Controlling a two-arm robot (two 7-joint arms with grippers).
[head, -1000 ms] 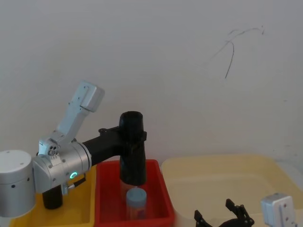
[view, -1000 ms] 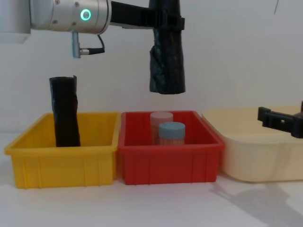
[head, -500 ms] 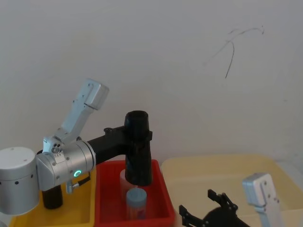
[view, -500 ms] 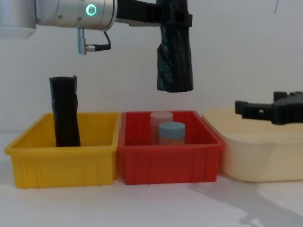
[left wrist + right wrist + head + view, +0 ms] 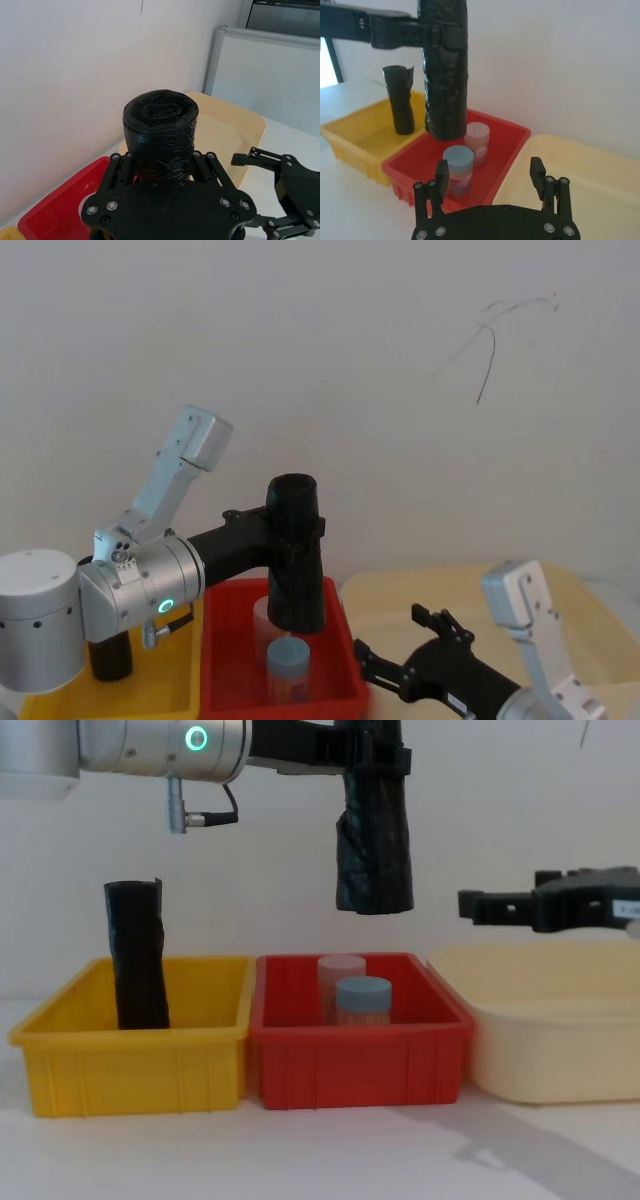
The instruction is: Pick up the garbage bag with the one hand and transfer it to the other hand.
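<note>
Red bin [image 5: 360, 1065] holds two jars [image 5: 362, 1000], yellow bin [image 5: 140, 1070] a slim roll [image 5: 137, 955]. Above, left gripper [image 5: 296, 530] clamps the garbage bag [image 5: 375, 850]; right gripper [image 5: 388, 632] spread wide.

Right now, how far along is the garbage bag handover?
Done: the left hand holds the garbage bag lifted above the red bin. In hand: the open right hand faces it, not touching. Left: right hand must grip, left hand release.
</note>
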